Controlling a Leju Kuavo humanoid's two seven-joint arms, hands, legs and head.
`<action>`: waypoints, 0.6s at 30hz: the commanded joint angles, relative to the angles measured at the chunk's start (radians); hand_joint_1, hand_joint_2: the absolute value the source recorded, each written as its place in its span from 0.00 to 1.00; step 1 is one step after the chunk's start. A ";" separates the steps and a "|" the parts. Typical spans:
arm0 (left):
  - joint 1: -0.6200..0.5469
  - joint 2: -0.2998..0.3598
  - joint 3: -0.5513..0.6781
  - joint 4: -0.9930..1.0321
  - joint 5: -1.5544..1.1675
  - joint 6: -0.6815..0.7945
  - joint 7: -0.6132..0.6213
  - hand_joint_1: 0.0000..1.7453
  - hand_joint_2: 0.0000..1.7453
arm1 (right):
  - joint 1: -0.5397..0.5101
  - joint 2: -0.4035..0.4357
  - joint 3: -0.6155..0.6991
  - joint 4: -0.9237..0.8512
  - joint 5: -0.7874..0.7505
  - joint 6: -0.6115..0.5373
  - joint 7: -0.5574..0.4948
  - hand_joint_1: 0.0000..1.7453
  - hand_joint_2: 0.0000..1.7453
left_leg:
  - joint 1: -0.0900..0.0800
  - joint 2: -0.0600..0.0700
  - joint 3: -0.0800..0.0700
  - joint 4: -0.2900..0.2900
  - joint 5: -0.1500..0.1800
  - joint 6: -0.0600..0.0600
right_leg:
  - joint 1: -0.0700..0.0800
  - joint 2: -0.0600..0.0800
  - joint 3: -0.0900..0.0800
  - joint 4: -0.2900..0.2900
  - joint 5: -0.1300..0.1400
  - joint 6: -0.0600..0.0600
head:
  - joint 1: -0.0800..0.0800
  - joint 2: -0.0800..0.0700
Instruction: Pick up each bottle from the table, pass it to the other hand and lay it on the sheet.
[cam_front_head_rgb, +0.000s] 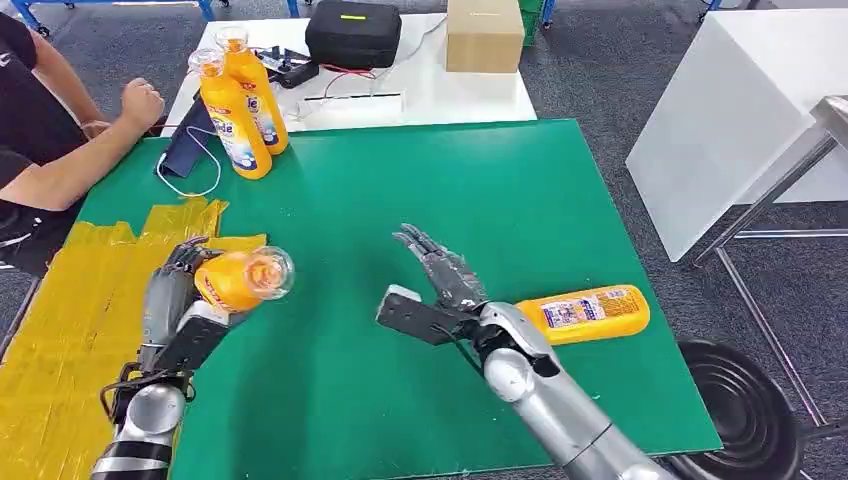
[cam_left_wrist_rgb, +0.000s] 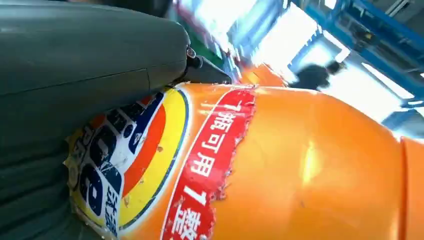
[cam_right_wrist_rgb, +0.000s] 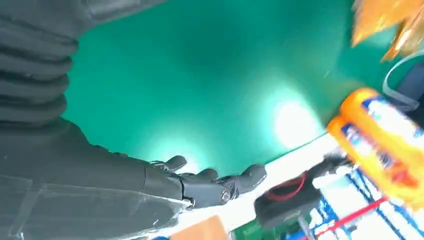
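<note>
Bottle (cam_front_head_rgb: 238, 279) in left robot hand (cam_front_head_rgb: 183, 290)

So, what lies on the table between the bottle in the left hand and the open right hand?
Nothing: the head view shows bare green table between the held bottle and the right hand.

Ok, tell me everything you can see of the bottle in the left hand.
The bottle is orange plastic with a clear cap, and its label is blue, yellow and red with a torn-looking edge. The left hand grips its body and holds it tilted up above the green table, cap toward the right hand, beside the yellow sheet.
</note>
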 joint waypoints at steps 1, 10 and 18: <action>0.019 0.089 0.023 0.145 -0.126 0.081 0.031 1.00 1.00 | 0.029 -0.146 -0.090 -0.146 -0.028 0.027 -0.011 0.00 0.00 | 0.000 -0.001 0.002 -0.001 -0.001 -0.001 | 0.000 -0.001 0.002 -0.001 -0.001 0.000 | 0.000 0.000; 0.025 0.124 0.002 0.191 -0.279 0.114 0.107 1.00 1.00 | 0.039 -0.184 -0.095 -0.178 -0.036 0.027 -0.013 0.00 0.00 | 0.002 -0.001 0.003 0.001 -0.002 -0.002 | 0.002 0.000 0.004 0.000 -0.002 -0.001 | 0.000 0.000; -0.005 0.200 -0.028 0.439 -0.384 0.089 0.130 1.00 1.00 | 0.092 -0.374 -0.182 -0.270 -0.071 0.111 -0.033 0.00 1.00 | 0.000 -0.004 0.002 -0.001 0.000 -0.001 | 0.000 -0.003 0.003 -0.001 -0.001 0.000 | 0.000 0.000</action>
